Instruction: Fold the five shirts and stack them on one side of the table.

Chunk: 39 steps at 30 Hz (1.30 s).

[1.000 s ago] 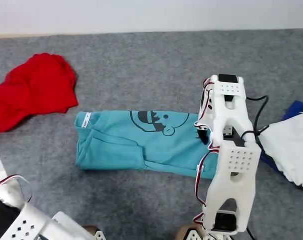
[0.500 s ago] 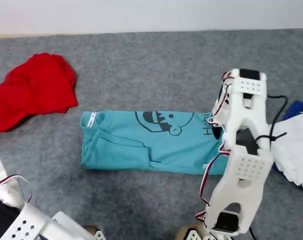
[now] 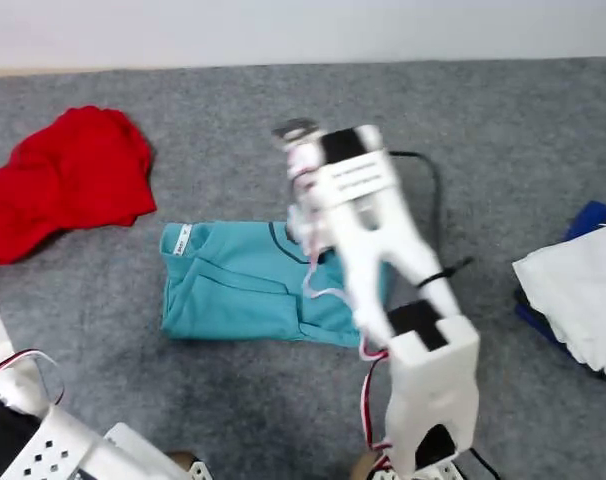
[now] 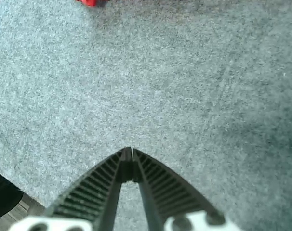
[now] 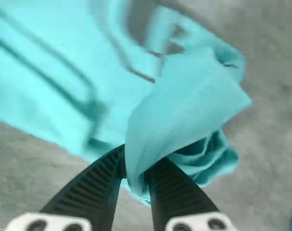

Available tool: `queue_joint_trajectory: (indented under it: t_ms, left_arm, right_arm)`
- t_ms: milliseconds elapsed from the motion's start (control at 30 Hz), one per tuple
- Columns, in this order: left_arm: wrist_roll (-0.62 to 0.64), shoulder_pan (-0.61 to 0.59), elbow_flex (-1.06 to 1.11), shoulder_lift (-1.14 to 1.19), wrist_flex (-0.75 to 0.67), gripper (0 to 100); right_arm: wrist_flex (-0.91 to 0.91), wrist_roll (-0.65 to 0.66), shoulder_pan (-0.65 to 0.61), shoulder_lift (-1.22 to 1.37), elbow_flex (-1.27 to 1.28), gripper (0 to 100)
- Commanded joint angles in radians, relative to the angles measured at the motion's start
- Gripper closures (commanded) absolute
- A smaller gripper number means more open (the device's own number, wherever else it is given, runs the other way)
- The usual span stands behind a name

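A teal shirt (image 3: 233,285) lies flat mid-table, its collar end at the left. My right arm (image 3: 368,235) stretches over its right half and hides that part. In the right wrist view, my right gripper (image 5: 136,175) is shut on a bunched fold of the teal shirt (image 5: 189,106), lifted above the rest of the cloth. A crumpled red shirt (image 3: 68,180) sits at the far left. A white shirt (image 3: 578,290) lies at the right edge on a blue one (image 3: 591,216). My left gripper (image 4: 131,164) is shut on nothing over bare grey carpet.
The grey carpet (image 3: 233,120) covers the table, with a pale wall strip along the far edge. My left arm's white base (image 3: 38,445) sits at the near left corner. A red scrap (image 4: 90,2) shows at the left wrist view's edge.
My right arm has swung from the shirt's right end to the left, carrying that end over the shirt. The visible teal cloth is now shorter. The left arm has not moved.
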Motion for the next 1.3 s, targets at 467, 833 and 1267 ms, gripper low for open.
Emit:
queue_joint_trajectory:
  t_ms: [467, 833, 1267]
  left_arm:
    - [0.008, -0.006, 0.077, -0.012, -0.002, 99]
    - [0.008, -0.006, 0.077, -0.012, 0.003, 99]
    - [0.008, -0.006, 0.068, -0.012, 0.005, 99]
  right_arm:
    - [-0.367, -0.015, -0.361, -0.004, -0.017, 98.9]
    - [-0.513, -0.02, -0.414, 0.047, -0.018, 76.5]
    - [-0.171, -0.015, -0.262, 0.077, -0.308, 94.3]
